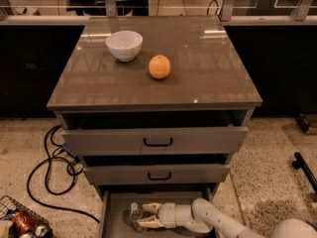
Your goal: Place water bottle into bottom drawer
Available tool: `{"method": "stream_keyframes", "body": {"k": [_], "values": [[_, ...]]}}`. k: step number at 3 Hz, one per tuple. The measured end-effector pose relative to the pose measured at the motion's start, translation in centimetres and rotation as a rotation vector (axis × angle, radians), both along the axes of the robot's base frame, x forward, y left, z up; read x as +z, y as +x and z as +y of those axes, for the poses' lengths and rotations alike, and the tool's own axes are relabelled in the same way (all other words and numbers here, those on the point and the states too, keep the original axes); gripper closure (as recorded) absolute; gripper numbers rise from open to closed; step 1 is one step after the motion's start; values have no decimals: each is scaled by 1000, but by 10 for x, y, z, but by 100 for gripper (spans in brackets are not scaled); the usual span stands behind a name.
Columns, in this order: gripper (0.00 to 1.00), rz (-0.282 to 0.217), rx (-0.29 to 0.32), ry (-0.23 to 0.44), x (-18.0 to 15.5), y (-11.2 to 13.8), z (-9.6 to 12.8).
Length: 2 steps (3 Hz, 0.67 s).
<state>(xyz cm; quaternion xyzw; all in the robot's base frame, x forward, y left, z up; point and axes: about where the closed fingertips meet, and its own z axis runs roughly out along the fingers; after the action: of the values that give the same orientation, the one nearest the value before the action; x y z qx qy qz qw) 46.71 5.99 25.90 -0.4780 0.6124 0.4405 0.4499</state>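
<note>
The bottom drawer (113, 217) is pulled open below two upper drawers with black handles. The water bottle (133, 213), clear with a white cap, stands upright on the drawer floor at the left, cap up. My gripper (142, 216) reaches in from the lower right on a white arm, its pale fingers (151, 224) around the bottle's body. The bottle's lower part is hidden behind the fingers.
An orange (159, 66) and a white bowl (124, 44) sit on the cabinet top. Black cables (47, 172) lie on the floor at left. A wire basket with red cans (22, 222) stands at the lower left. A black bar (304, 168) crosses the floor at right.
</note>
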Motion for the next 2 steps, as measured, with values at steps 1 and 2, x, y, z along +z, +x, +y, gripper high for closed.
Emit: {"method": "stream_keyframes", "body": {"k": [1,2], "values": [[100,11,13,19,-17,2,7],[100,24,23,23,-35,-1,11]]}}
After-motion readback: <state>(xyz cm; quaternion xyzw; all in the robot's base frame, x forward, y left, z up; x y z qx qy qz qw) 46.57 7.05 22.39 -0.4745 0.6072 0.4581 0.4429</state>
